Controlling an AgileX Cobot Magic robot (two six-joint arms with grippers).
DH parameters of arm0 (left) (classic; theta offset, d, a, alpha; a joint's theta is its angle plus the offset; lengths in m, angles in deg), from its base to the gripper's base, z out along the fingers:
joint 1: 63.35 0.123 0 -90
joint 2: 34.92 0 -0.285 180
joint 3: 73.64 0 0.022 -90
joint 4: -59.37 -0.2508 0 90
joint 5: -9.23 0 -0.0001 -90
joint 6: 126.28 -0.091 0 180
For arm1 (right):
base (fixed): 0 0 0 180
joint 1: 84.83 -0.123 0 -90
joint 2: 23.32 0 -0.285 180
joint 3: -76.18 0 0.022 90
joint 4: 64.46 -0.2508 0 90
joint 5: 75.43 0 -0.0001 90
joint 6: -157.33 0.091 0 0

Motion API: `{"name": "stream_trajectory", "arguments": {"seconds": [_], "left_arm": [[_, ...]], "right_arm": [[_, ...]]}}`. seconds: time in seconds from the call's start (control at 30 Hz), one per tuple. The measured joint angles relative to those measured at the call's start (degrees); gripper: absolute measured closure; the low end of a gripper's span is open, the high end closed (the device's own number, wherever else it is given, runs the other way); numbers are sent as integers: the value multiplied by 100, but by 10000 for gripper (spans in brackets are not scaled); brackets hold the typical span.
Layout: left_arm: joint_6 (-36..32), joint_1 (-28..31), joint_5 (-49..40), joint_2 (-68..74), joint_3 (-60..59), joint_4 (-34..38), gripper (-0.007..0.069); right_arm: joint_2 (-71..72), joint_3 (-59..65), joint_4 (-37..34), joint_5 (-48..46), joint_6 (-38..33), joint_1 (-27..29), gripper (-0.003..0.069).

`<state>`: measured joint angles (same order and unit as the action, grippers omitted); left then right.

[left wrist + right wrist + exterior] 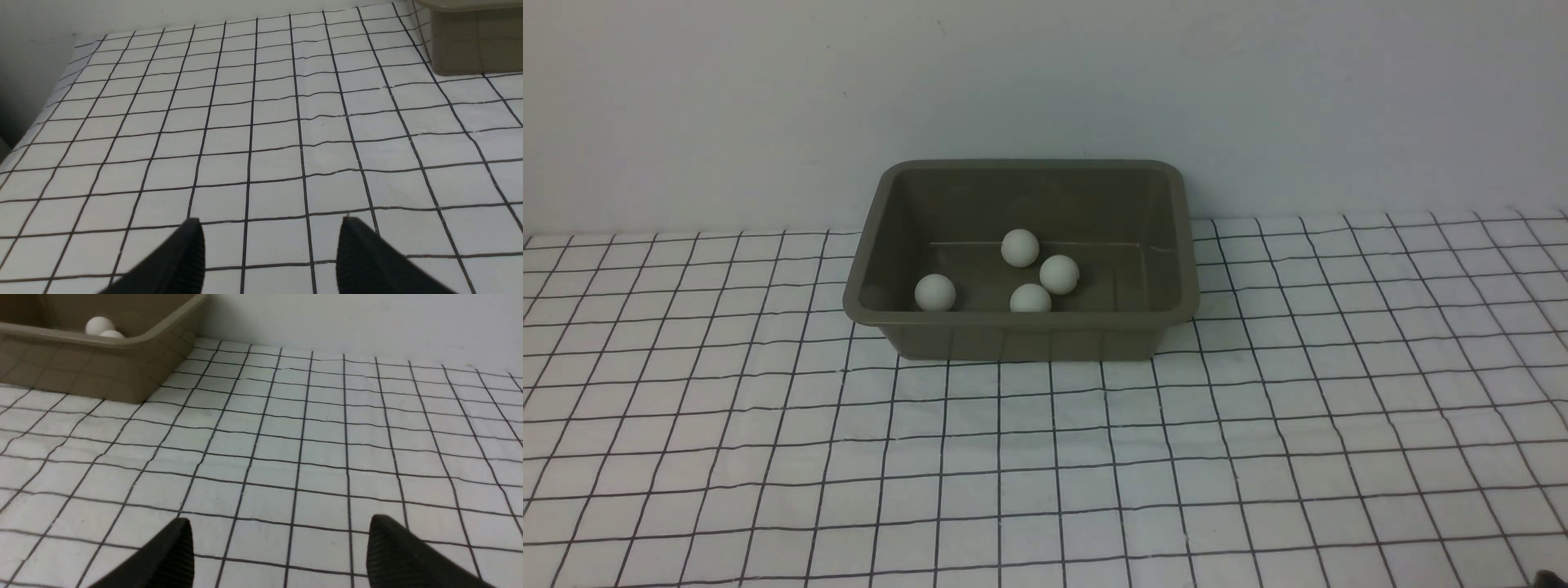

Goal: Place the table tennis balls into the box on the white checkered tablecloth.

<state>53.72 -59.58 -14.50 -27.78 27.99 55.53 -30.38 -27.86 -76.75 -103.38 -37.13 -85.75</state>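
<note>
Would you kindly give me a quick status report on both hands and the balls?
Left hand open, empty. Right hand open, empty. Four table tennis balls in the box. Tablecloth bare around it, nothing in the way.

wall (1045, 82): plain, pale grey-white | light: soft, even | furniture: cannot tell

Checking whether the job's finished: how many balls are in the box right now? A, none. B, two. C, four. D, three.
C: the front view shows four balls lying inside the box, and none out on the tablecloth.
</note>
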Motion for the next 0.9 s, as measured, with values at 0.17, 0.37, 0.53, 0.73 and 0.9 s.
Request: {"name": "stream_trajectory", "arguments": {"seconds": [0.17,0.37,0.53,0.73,0.9], "left_arm": [[0,0,0,0,0,0,230],[0,0,0,0,0,0,230],[0,0,0,0,0,0,230],[0,0,0,0,0,0,230],[0,0,0,0,0,0,230]], "right_arm": [[0,0,887,158,1039,0,144],[0,147,1010,424,988,0,144],[0,227,945,466,766,0,144],[0,227,934,466,722,0,144],[0,227,934,466,573,0,144]]}}
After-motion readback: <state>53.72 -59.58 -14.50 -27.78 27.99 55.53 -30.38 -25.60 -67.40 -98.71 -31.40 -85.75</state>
